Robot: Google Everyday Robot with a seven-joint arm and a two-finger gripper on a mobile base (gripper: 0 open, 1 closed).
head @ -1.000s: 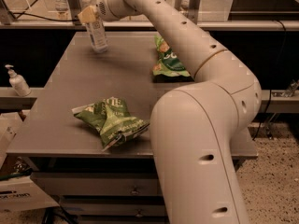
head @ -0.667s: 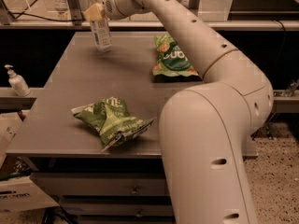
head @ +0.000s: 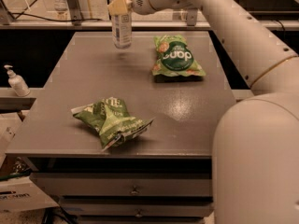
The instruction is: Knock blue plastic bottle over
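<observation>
Camera view, pincer: the pincer (head: 119, 6) is at the far side of the desk (head: 84, 83), against the top part of the bottle; it is closed on the bottle
Camera view, task thing: the blue plastic bottle (head: 122, 29) is held upright above the desk's far side; not yet toppled
Camera view, surroundings: a flat green chip bag (head: 176, 57) lies to the bottle's right, apart from it; a crumpled green bag (head: 112, 120) lies near the front edge, well apart; a white pump bottle (head: 17, 82) stands off the desk at left
Step in hand (judged): carrying the bottle
Advice: contact high up gives the most leverage; push toward the bare desk in front, not the far edge
Risk (judged): a low push slides the bottle instead of tipping it; once down it may roll off
</observation>
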